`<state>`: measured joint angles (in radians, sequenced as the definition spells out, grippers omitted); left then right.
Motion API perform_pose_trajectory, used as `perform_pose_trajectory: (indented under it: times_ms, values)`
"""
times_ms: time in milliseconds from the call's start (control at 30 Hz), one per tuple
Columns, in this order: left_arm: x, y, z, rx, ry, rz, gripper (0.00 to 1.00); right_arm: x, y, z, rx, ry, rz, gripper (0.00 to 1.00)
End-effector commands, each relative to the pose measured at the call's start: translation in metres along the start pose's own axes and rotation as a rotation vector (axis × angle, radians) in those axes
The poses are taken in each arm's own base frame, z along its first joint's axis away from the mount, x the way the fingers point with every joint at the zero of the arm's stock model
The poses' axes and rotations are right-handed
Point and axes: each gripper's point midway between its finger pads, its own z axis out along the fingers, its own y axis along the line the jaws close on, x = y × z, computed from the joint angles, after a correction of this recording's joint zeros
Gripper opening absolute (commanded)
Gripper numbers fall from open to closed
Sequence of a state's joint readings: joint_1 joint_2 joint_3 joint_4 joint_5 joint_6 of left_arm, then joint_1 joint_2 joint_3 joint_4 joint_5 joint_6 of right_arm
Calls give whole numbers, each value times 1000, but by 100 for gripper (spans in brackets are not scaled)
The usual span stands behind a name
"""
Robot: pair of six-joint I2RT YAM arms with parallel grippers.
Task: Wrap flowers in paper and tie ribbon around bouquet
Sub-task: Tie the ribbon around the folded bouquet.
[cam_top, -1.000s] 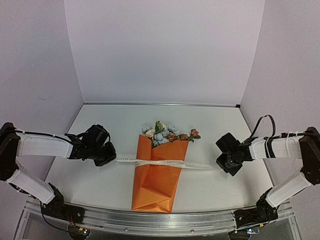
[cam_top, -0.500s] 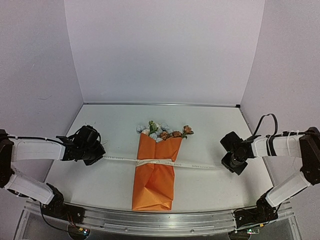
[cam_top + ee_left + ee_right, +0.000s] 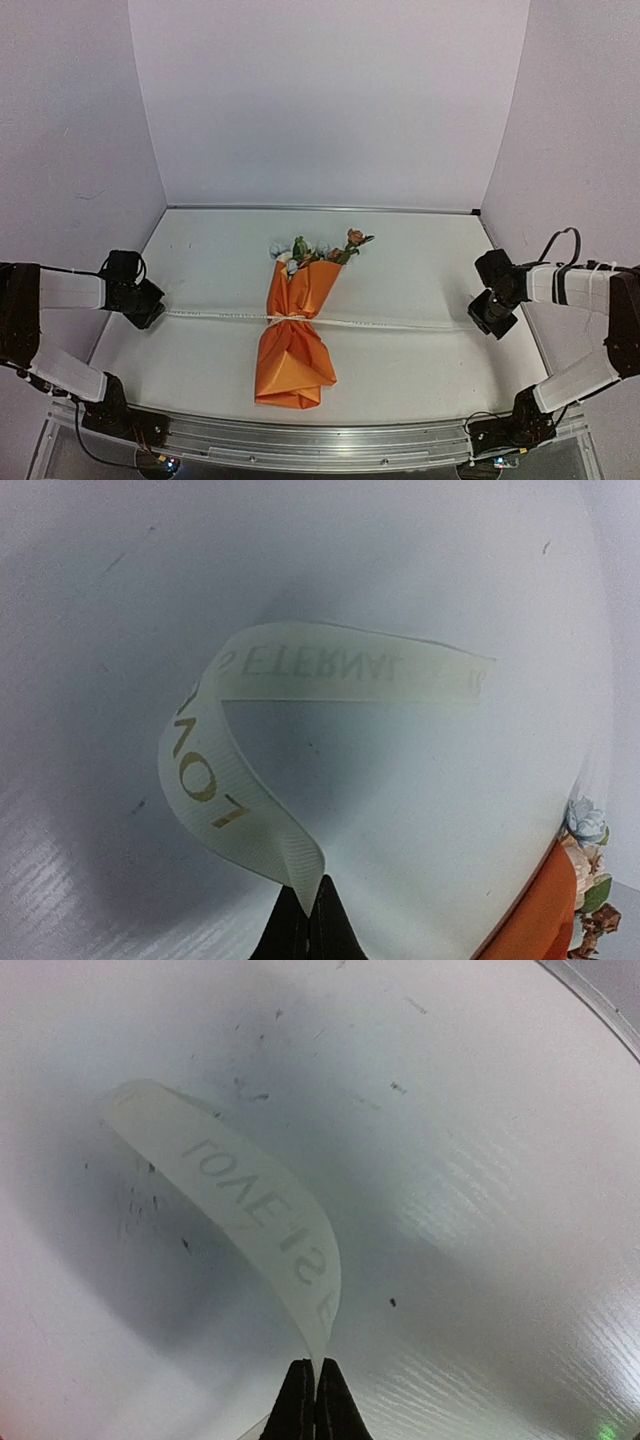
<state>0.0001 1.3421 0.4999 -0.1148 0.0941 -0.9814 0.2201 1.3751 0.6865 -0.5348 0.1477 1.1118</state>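
Note:
The bouquet [image 3: 295, 335] lies in the middle of the table, a cone of orange paper [image 3: 290, 355] with the flowers [image 3: 315, 249] poking out of its far end. The cream ribbon [image 3: 390, 323] runs taut across the table and pinches the cone at its waist in a knot [image 3: 287, 318]. My left gripper [image 3: 150, 311] is far out to the left, shut on one ribbon end [image 3: 215, 780], which curls above the fingertips. My right gripper [image 3: 482, 322] is far out to the right, shut on the other ribbon end [image 3: 270, 1225]. An edge of the orange paper [image 3: 535, 920] shows in the left wrist view.
The white table [image 3: 420, 260] is bounded by purple walls on three sides. A metal rail [image 3: 320, 445] runs along the near edge with both arm bases on it. The arms stretch outward near the side walls.
Both grippers have pulled apart toward the side walls, drawing the ribbon tight. The paper cone has been squeezed at its waist and the bouquet has tilted, its flowers shifting slightly left.

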Motion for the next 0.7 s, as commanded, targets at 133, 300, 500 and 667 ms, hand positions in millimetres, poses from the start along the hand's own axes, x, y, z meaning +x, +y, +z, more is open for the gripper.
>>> perform_pose_trajectory:
  times_ms: [133, 300, 500, 667]
  values:
    - [-44, -6, 1, 45, -55, -22, 0, -46, -48, -12, 119, -56, 77, 0]
    - [-63, -16, -17, 35, -131, 11, 0, -53, -59, -10, 125, -26, 136, 0]
    - [-93, -50, -46, 80, -210, 35, 0, -69, -58, -21, 95, -32, 190, 0]
    - [-107, -46, -47, 93, -192, -20, 0, -79, -66, -26, 89, -26, 244, 0]
